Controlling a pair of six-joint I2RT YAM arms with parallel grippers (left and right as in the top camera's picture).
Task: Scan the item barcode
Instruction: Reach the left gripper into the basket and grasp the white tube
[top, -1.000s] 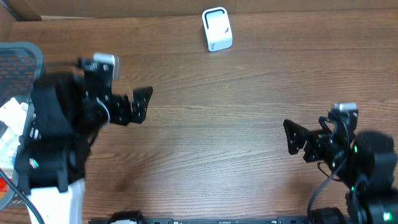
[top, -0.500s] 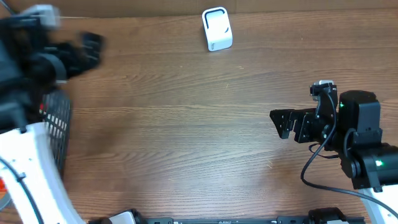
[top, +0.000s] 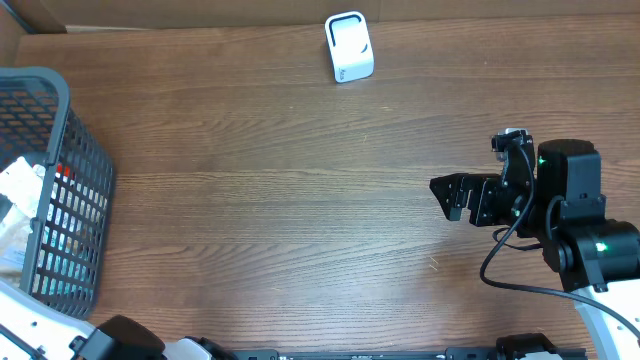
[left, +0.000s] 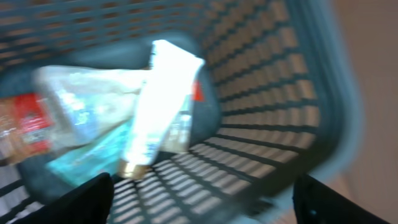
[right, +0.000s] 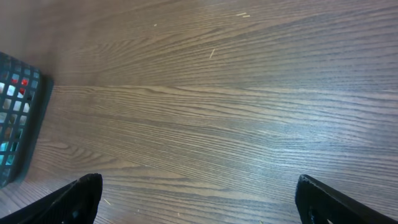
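The items lie in a dark mesh basket (top: 60, 200) at the table's left edge. The blurred left wrist view looks down into the basket (left: 267, 93): a white tube (left: 158, 99) lies across a clear packet (left: 81, 99), a red packet (left: 25, 124) and something teal (left: 81, 165). My left gripper (left: 202, 193) hovers above them, open and holding nothing; it is out of the overhead view. A white barcode scanner (top: 349, 46) stands at the back centre. My right gripper (top: 448, 197) (right: 198, 190) is open over bare wood on the right, pointing left.
A brown cardboard wall (top: 200, 12) runs along the table's far edge. The basket's corner (right: 15, 118) shows at the left of the right wrist view. Part of the left arm's white body (top: 40, 325) sits at the bottom left corner.
The left arm swung left and out of the overhead view, ending over the basket. The right gripper shifted a little to the left.
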